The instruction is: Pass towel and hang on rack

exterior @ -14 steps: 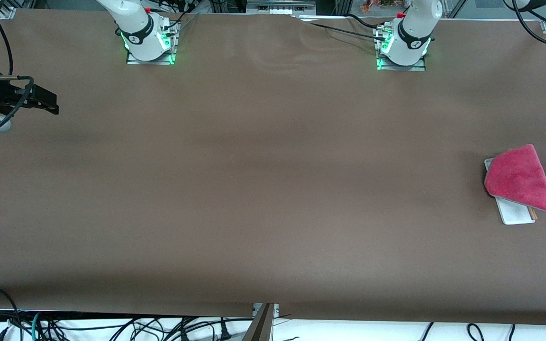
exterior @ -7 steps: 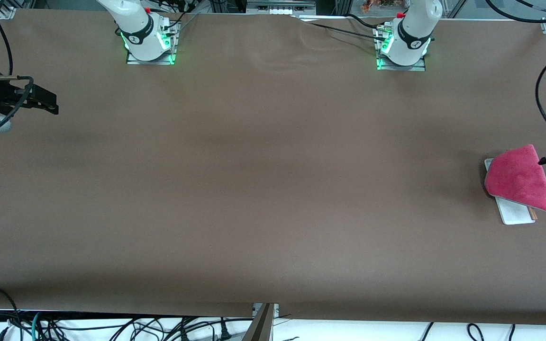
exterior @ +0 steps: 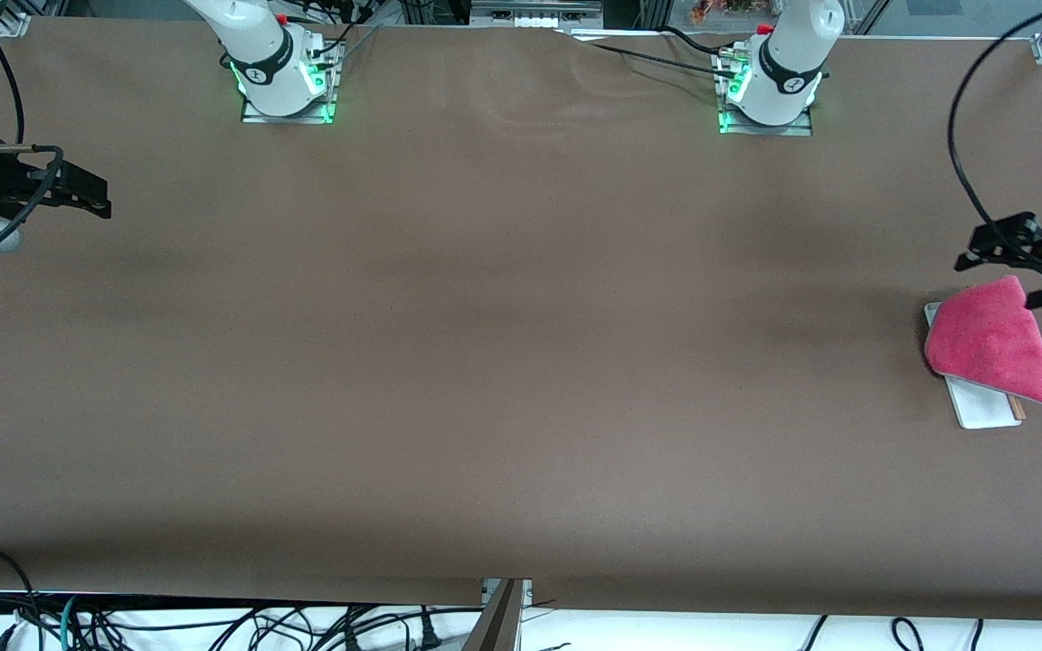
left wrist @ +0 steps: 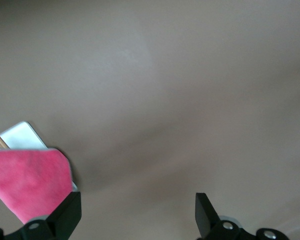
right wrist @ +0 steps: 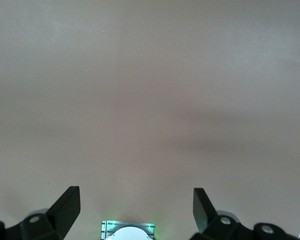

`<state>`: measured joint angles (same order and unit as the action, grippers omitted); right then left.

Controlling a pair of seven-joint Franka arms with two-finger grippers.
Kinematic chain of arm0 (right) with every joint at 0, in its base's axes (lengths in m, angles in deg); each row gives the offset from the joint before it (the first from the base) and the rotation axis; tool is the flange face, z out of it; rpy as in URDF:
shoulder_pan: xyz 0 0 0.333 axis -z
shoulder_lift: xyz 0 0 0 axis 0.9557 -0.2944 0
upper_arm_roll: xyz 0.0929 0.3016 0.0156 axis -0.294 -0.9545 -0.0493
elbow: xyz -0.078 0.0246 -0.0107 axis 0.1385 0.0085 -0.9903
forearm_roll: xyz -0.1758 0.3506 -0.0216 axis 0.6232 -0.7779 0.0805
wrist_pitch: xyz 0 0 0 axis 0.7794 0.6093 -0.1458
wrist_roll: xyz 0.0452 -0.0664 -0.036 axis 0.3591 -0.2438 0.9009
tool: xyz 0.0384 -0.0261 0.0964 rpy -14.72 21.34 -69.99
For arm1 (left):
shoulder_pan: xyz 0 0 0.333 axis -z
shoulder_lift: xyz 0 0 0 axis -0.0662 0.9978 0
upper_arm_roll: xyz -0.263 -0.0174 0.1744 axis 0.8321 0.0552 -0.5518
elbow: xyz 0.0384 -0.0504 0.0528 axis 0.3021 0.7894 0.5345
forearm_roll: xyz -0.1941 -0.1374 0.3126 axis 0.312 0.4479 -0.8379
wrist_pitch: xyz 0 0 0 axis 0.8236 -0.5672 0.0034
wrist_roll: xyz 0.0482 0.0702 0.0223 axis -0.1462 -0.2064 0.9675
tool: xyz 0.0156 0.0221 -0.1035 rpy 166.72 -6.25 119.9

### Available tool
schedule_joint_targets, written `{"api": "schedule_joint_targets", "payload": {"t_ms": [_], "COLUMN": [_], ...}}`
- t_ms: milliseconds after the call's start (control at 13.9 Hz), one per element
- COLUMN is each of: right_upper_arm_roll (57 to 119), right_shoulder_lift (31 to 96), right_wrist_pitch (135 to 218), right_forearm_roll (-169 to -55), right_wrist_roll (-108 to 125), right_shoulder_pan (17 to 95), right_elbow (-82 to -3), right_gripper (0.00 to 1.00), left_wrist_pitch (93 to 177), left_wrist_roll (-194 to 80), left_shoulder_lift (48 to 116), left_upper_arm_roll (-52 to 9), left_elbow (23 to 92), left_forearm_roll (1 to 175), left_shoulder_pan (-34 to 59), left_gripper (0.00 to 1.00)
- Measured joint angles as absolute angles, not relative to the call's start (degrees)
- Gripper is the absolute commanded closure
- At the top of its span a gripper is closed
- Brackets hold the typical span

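Observation:
The pink-red towel (exterior: 991, 344) hangs draped over the rack (exterior: 982, 403) at the left arm's end of the table. Only the rack's white base and a wooden rod tip (exterior: 1017, 409) show from under it. My left gripper (exterior: 973, 251) is open and empty, in the air just beside the towel's farther corner. In the left wrist view the towel (left wrist: 32, 185) and the rack's base (left wrist: 20, 136) lie beside one finger, and the left gripper (left wrist: 137, 215) is over bare table. My right gripper (exterior: 105, 199) waits open and empty at the right arm's end, also open in its wrist view (right wrist: 136, 210).
The brown table (exterior: 521, 362) carries only the rack and towel. The arm bases (exterior: 286, 81) (exterior: 770, 90) stand along the farthest edge. The right arm's base (right wrist: 128, 231) shows in the right wrist view. Cables hang below the nearest table edge (exterior: 213, 624).
My left gripper has come into the front view from the left arm's end and moved over the table to beside the towel. The towel, rack and right arm have not moved.

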<state>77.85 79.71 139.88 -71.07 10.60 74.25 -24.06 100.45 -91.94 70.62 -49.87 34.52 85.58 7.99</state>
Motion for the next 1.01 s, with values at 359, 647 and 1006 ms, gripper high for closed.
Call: {"api": "schedule_joint_targets", "payload": {"t_ms": [359, 647, 1006], "right_upper_arm_roll": [77.8, 77.8, 77.8], "right_shoulder_lift": [79.7, 79.7, 79.7], "right_wrist_pitch": [139.9, 139.9, 139.9], "right_forearm_roll": [-71.1, -71.1, -71.1], "right_wrist_roll": [10.6, 10.5, 10.5], "right_shoulder_pan": [74.3, 74.3, 74.2], "right_elbow": [-24.1, -24.1, -24.1], "right_gripper": [0.0, 0.0, 0.0], "left_wrist_pitch": [106.2, 108.7, 111.9], "left_wrist_roll": [-77.0, -72.6, -72.1], "left_shoulder_lift": [59.0, 56.2, 55.5], "left_upper_arm_roll": [-45.1, -44.2, -44.2], "left_elbow": [51.3, 56.0, 57.5], "left_forearm_roll": [81.4, 79.8, 79.5], "left_shoulder_pan": [8.2, 8.1, 7.2], "left_gripper": [0.0, 0.0, 0.0]}}
